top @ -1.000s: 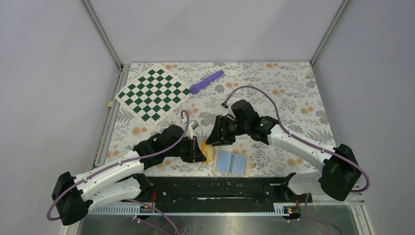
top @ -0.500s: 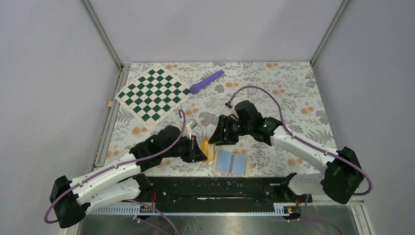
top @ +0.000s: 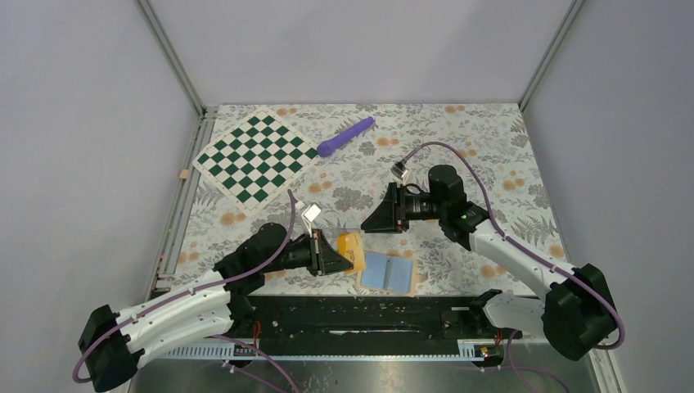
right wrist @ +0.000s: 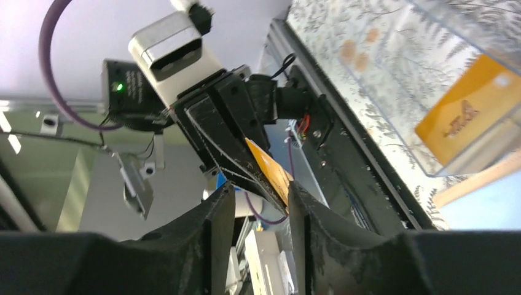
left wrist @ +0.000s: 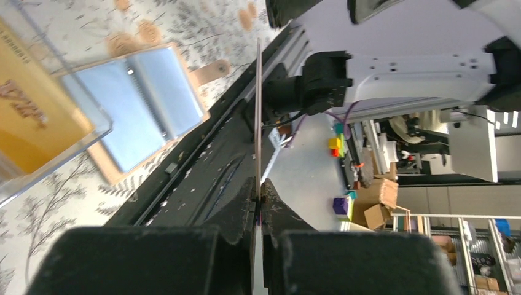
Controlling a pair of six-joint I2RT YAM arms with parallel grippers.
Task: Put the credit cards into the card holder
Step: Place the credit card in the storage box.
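One credit card (right wrist: 269, 167) is clamped edge-on in the left gripper (left wrist: 258, 195). A second card (right wrist: 467, 120), its dark print unreadable, is seen inside the clear case (left wrist: 67, 150), with the card holder (top: 387, 272) laid open just beside it. The right gripper (right wrist: 261, 187), half-parted and empty, has been drawn back. A floral tablecloth (top: 491, 147) is bounded by grey walls (top: 82, 123).

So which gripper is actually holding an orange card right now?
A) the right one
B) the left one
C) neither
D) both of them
B. The left gripper is shut on an orange card, which its own wrist view shows edge-on, while the right gripper is open and apart from that card.
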